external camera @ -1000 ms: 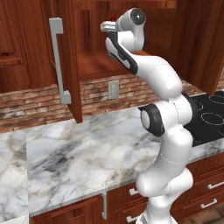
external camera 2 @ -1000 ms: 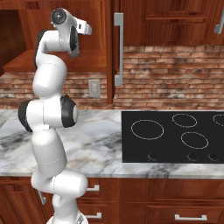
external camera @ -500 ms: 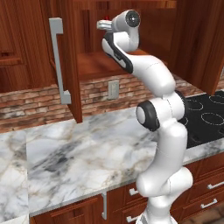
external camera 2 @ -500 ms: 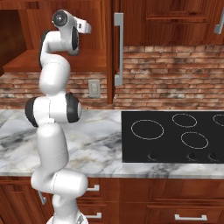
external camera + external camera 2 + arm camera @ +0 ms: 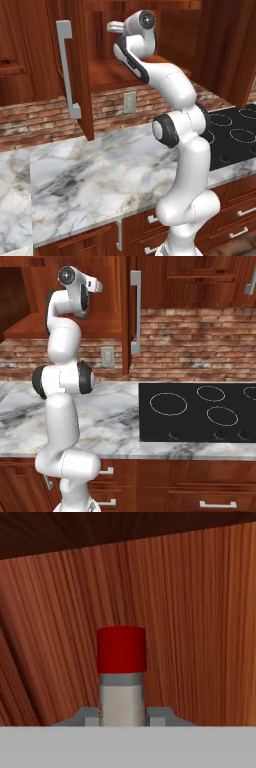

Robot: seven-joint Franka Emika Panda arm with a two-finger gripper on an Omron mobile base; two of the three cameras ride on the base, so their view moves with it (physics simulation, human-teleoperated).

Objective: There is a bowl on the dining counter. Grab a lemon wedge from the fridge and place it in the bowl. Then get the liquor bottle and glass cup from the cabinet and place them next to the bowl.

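dark red-brown wooden cabinets line the wall above a brick backsplash in a rendered kitchen, with a grey-veined marble table (image 5: 95, 175) running below and a black cooktop (image 5: 200, 411) set into it to the robot's right. one upper cabinet door (image 5: 75, 75) stands open, its long grey handle (image 5: 67, 70) facing the room, and the white arm (image 5: 170, 100) rises from the base and bends forward at head height into the open cabinet, over its wooden shelf (image 5: 115, 72). an outlet plate (image 5: 129, 102) sits on the brick just under that shelf.

seen from the hand camera, the liquor bottle (image 5: 121, 677) stands upright against the cabinet's back panel, its red cap above a pale neck with a grey collar. the neck rises straight between the two grey fingertips (image 5: 87, 716) at the bottom of that view, and the jaws appear drawn in against both sides of it, pinching the bottle just below the collar. the bottle's lower body is hidden beneath the hand, so whether it rests on the shelf cannot be told.
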